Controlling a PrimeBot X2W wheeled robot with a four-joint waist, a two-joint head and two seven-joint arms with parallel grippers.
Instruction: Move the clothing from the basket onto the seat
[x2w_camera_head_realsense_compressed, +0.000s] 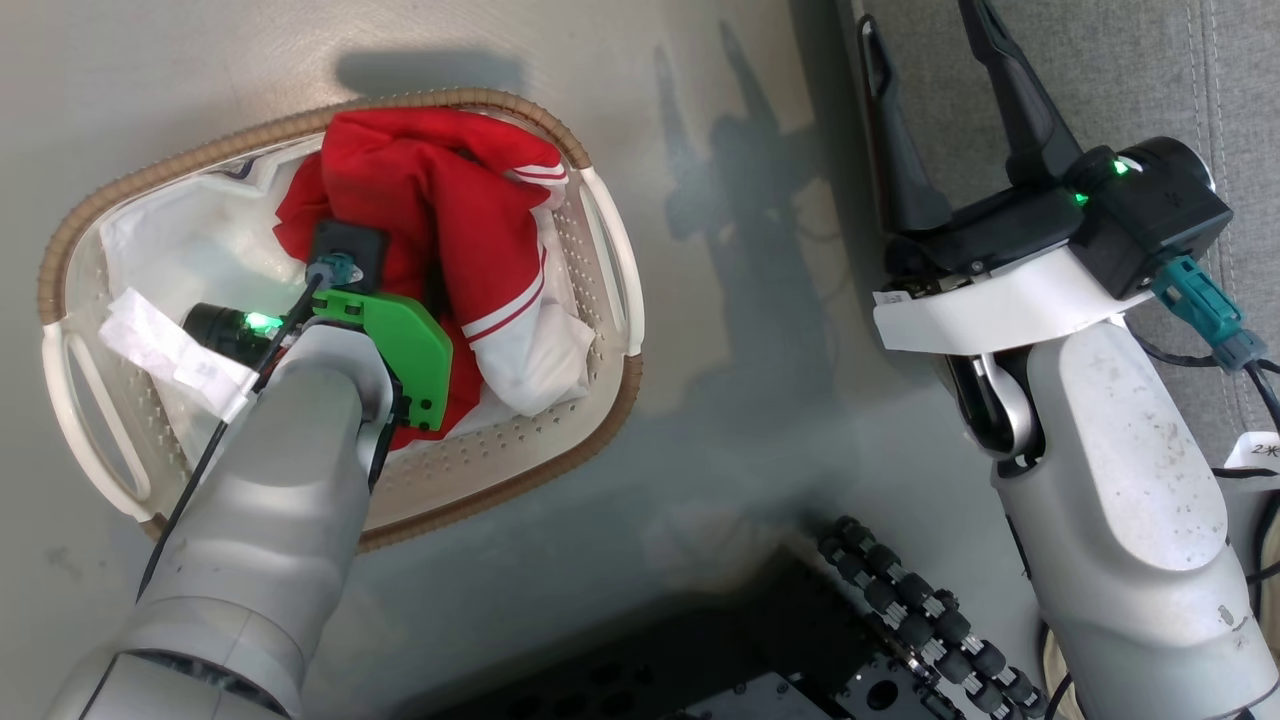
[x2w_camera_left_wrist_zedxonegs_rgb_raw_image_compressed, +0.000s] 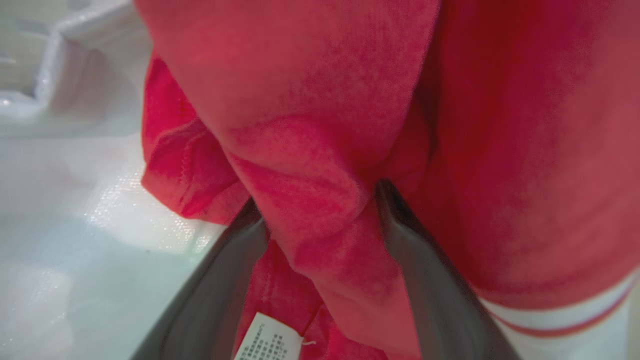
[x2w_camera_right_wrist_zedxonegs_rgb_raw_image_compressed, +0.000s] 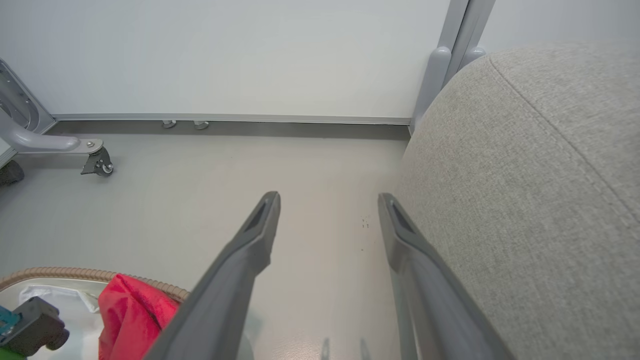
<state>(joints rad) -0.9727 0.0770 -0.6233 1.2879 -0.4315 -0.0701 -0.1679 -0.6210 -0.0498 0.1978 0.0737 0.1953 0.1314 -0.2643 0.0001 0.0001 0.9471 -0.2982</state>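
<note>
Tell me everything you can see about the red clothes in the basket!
The clothing is bright red, soft, fuzzy-looking fabric with white panels and thin red-and-white stripes. It lies crumpled in a heap inside the basket, on its white liner. A small white printed label pokes out. The left gripper is pushed into it, open, with a red fold between its two dark fingers.

A smooth grey floor (x2w_camera_right_wrist_zedxonegs_rgb_raw_image_compressed: 200, 200) spread across the middle of the right wrist view, evenly lit. Along the top ran a plain pale wall (x2w_camera_right_wrist_zedxonegs_rgb_raw_image_compressed: 225, 50), met by a darker grey skirting strip (x2w_camera_right_wrist_zedxonegs_rgb_raw_image_compressed: 300, 120). A grey upright post (x2w_camera_right_wrist_zedxonegs_rgb_raw_image_compressed: 462, 30) stood at the upper right. A metal leg (x2w_camera_right_wrist_zedxonegs_rgb_raw_image_compressed: 50, 142) with a caster (x2w_camera_right_wrist_zedxonegs_rgb_raw_image_compressed: 100, 164) reached in from the left edge. In the head view, soft shadows (x2w_camera_head_realsense_compressed: 740, 180) lay on the floor at upper centre.
</note>
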